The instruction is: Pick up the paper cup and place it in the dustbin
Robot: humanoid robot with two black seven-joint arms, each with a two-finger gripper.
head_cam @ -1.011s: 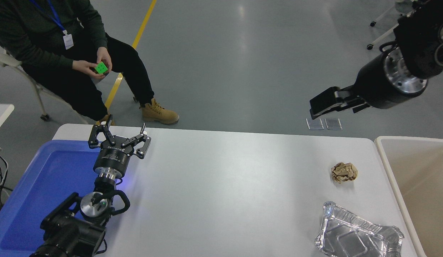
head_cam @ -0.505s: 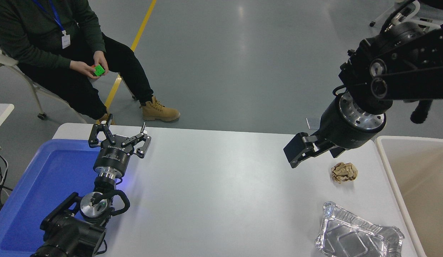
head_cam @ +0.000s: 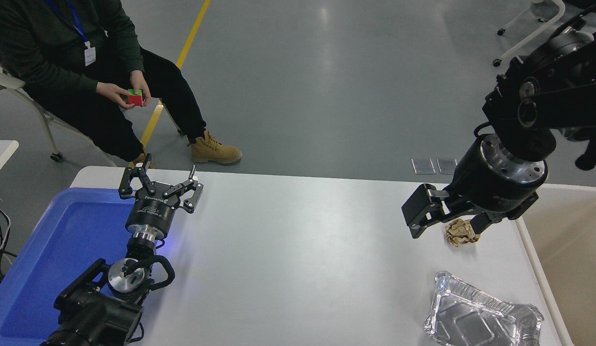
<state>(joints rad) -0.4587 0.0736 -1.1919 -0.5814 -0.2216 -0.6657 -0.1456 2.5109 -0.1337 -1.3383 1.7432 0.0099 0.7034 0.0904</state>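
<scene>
Two black fingers of the right gripper (head_cam: 447,226) stand spread apart high above the white table (head_cam: 298,250), gripping nothing. No paper cup shows anywhere; the dustbin (head_cam: 567,240), beige with a rounded pale rim, sits at the table's right end. Left gripper (head_cam: 159,186) rests parked and spread wide beside the blue tray (head_cam: 48,250).

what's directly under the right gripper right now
A crumpled brown paper ball lies on the white table well below the open right gripper fingers, its upper edge covered. No paper cup is visible.
</scene>
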